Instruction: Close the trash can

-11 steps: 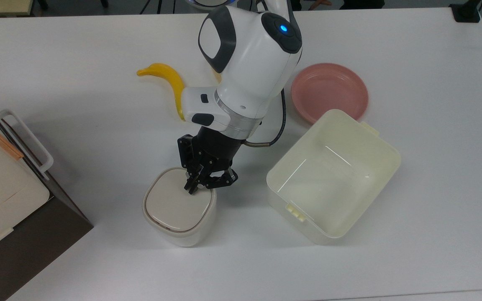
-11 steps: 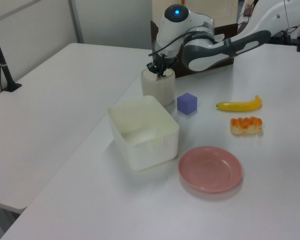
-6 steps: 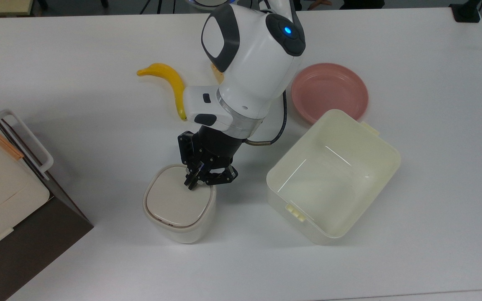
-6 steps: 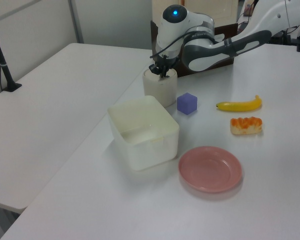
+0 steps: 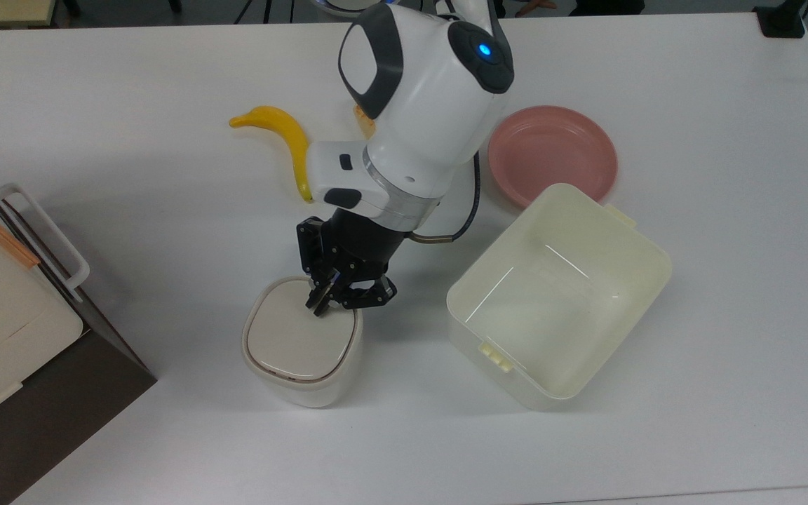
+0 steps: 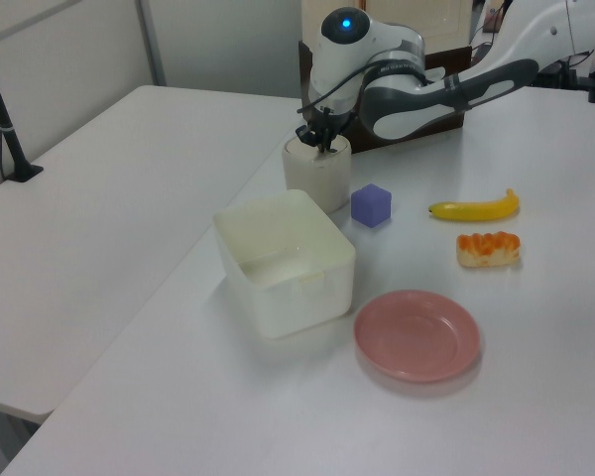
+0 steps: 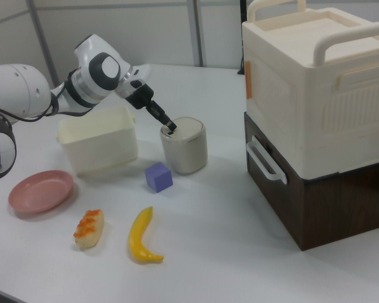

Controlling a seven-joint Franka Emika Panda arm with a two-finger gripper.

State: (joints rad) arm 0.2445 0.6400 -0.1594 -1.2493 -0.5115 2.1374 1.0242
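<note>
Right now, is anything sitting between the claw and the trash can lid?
Nothing visible. The claw is right at the trash can, its tips at the lid's edge. The purple cube sits beside the can, off the path.

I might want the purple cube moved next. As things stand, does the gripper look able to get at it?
Probably yes. The purple cube sits alone on the table beside the trash can, nothing over it, and the gripper is right there at the lid.
</note>
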